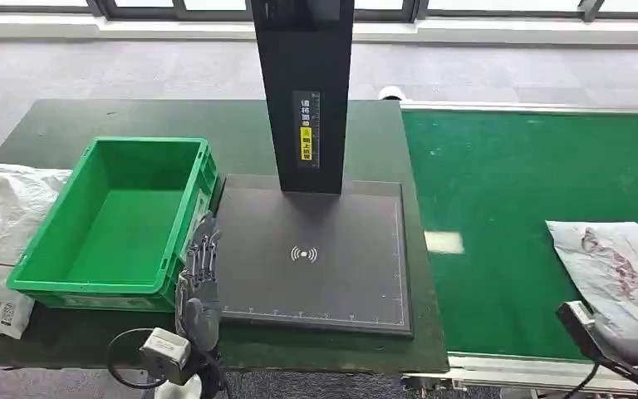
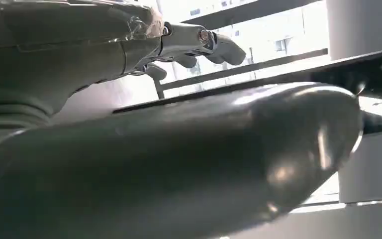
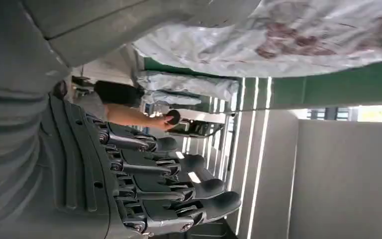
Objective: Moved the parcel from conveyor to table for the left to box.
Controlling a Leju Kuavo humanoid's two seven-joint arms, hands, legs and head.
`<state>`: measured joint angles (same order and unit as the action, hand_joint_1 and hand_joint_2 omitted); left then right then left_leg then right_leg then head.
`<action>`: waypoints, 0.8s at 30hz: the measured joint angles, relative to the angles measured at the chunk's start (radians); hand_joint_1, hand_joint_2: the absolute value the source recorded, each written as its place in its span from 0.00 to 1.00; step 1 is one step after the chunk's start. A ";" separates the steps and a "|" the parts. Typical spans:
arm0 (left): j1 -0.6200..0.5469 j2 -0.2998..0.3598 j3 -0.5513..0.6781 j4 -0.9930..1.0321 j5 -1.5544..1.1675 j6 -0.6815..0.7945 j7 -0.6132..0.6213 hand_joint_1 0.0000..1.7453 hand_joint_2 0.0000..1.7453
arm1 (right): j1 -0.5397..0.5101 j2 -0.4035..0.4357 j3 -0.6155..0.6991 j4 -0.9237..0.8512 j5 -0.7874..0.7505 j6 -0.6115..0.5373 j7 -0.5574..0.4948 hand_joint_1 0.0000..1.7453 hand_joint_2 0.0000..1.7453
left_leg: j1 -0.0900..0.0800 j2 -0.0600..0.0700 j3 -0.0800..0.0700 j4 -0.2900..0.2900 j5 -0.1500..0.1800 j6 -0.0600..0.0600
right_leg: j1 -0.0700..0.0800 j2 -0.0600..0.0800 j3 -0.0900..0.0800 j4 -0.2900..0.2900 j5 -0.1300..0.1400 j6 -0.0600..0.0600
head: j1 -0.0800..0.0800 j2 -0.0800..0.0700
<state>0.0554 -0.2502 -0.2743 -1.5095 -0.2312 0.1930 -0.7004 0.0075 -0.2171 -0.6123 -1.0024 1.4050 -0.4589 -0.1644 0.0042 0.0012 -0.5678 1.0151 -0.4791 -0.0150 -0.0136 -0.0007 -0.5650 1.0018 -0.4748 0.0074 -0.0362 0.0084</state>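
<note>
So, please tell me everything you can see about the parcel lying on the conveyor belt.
The parcel is a flat, soft bag of pale grey, crinkled plastic film with a reddish-brown printed pattern on it. It lies flat on the green conveyor belt, near the belt's front edge on the robot's right, and runs out of the head view there. The right hand is close beside it with the fingers spread, holding nothing; whether it touches the bag cannot be told.
</note>
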 measured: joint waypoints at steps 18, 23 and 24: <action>-0.030 -0.021 0.002 0.105 0.087 -0.109 0.002 0.00 0.00 | -0.266 -0.154 -0.088 0.505 0.107 0.050 0.130 0.00 1.00 | -0.001 0.003 -0.001 0.000 0.002 0.003 | -0.001 0.002 -0.001 0.001 0.001 0.002 | 0.000 0.000; -0.038 -0.025 0.002 0.120 0.076 -0.104 0.003 0.00 0.00 | -0.310 -0.156 -0.088 0.560 0.119 0.045 0.140 0.00 1.00 | -0.001 0.001 -0.001 0.000 0.002 0.003 | -0.001 0.001 -0.001 0.001 0.001 0.002 | 0.000 0.000; -0.038 -0.025 0.002 0.120 0.076 -0.104 0.003 0.00 0.00 | -0.310 -0.156 -0.088 0.560 0.119 0.045 0.140 0.00 1.00 | -0.001 0.001 -0.001 0.000 0.002 0.003 | -0.001 0.001 -0.001 0.001 0.001 0.002 | 0.000 0.000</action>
<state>0.0179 -0.2754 -0.2728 -1.3897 -0.1553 0.0893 -0.6977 -0.3025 -0.3731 -0.7004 -0.4425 1.5236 -0.4143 -0.0244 0.0032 0.0025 -0.5687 1.0147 -0.4767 -0.0120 -0.0145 -0.0002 -0.5656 1.0028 -0.4734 0.0097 -0.0362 0.0084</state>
